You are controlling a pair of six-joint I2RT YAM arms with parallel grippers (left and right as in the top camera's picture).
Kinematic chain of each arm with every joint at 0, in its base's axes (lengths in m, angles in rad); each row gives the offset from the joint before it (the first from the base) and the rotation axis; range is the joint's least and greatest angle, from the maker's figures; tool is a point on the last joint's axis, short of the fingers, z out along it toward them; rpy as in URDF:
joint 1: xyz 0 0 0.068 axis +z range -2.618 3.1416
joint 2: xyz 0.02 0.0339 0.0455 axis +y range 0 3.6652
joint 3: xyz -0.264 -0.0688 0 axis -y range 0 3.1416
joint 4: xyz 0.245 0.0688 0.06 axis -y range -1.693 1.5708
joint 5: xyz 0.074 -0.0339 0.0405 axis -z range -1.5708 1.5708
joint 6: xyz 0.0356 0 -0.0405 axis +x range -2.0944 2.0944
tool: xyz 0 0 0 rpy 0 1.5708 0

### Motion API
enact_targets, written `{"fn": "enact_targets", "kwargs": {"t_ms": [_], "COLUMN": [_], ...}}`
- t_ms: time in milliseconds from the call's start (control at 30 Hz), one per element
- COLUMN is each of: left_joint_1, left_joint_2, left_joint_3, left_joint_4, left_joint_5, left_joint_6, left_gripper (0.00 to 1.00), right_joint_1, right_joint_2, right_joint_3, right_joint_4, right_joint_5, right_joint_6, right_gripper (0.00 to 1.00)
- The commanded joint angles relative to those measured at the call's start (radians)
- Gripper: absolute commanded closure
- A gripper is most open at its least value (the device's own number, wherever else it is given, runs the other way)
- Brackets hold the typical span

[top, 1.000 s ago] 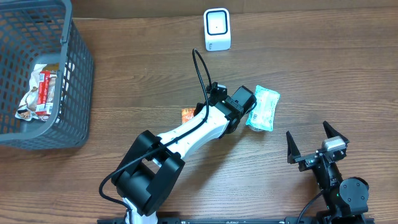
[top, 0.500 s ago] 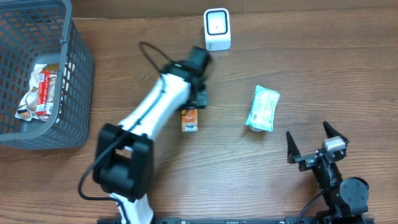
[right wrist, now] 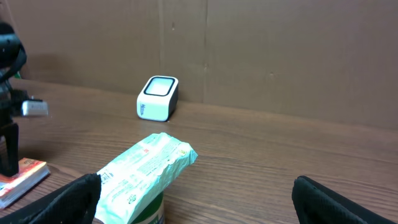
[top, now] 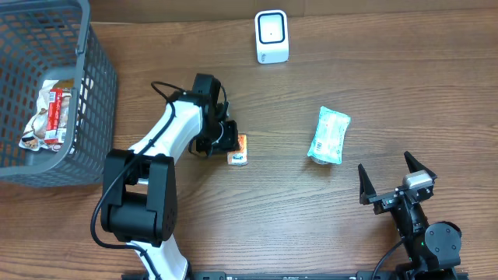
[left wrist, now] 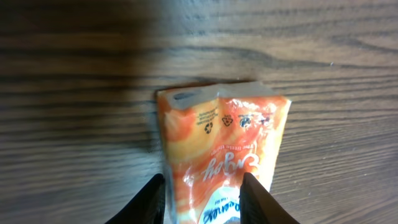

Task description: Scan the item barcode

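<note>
left arm: the arm is reaching from its base at the near edge of the surface (top: 405, 85) toward the far side, leaning slightly right. the elbow section is folding back at the top, so the wrist is pointing down toward the surface. the left tool (top: 222, 140) is standing just left of the orange packet (top: 238, 149), low over it.

left tool state: in the left wrist view the two black fingers (left wrist: 154, 200) are straddling the near end of the orange packet (left wrist: 224, 155), one at each long side, the right finger overlapping the packet's edge. the jaws are standing partly closed. it cannot be told whether they are clamping the packet or only bracketing it.

task item: the orange packet is lying flat on the surface, printed face up, near the middle of the surface. the white scanner (top: 271, 36) is standing well apart from it at the far edge.

right arm: the arm is sitting folded at the near right corner. the right tool (top: 386, 163) is standing released, fingers spread wide, grasping nothing. its camera is looking across the surface at the green packet (right wrist: 146, 168) and the scanner behind it.

other items: the green packet is lying right of the orange packet, apart from both tools. a grey basket (top: 95, 101) is standing at the far left, with a red-and-white wrapper (top: 47, 117) lying inside.
</note>
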Motion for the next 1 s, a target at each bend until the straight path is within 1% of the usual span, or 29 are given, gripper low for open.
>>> {"fn": "enact_targets", "kwargs": {"t_ms": [0,233,400,433,500,533,567,700,800,967], "left_joint_1": [-0.006,-0.006,-0.005,-0.005,-0.007,-0.007,-0.007,-0.005,-0.024,-0.114], "left_joint_2": [-0.022,-0.022,-0.022,-0.022,-0.022,-0.023,-0.023,-0.056,-0.112,-0.204], "left_joint_3": [-0.048,-0.093,-0.094,-0.094,-0.093,-0.093,-0.092,-0.064,-0.042,-0.034], "left_joint_4": [0.038,0.106,0.140,0.143,0.145,0.143,0.140,0.096,0.054,-0.016], "left_joint_5": [0.067,0.042,0.024,0.026,0.026,0.026,0.026,-0.005,-0.097,-0.411], "left_joint_6": [0.039,0.039,0.038,0.034,0.028,0.028,0.029,0.027,-0.004,-0.092], "left_gripper": [0.68,0.68,0.70,0.72,0.87,0.93,0.96,0.96,0.96,0.96], "right_joint_1": [-0.001,-0.001,-0.001,-0.001,-0.001,-0.001,-0.001,-0.001,-0.001,-0.001], "right_joint_2": [-0.009,-0.009,-0.009,-0.009,-0.009,-0.009,-0.009,-0.009,-0.009,-0.009], "right_joint_3": [-0.010,-0.010,-0.010,-0.010,-0.010,-0.010,-0.010,-0.010,-0.010,-0.010], "right_joint_4": [0.003,0.003,0.003,0.003,0.003,0.003,0.003,0.003,0.003,0.003], "right_joint_5": [-0.002,-0.002,-0.002,-0.002,-0.002,-0.002,-0.002,-0.002,-0.002,-0.002], "right_joint_6": [-0.001,0.000,0.000,0.000,0.000,0.000,0.000,0.000,0.000,0.000], "right_gripper": [0.00,0.00,0.00,0.00,0.00,0.00,0.00,0.00,0.00,0.00]}}
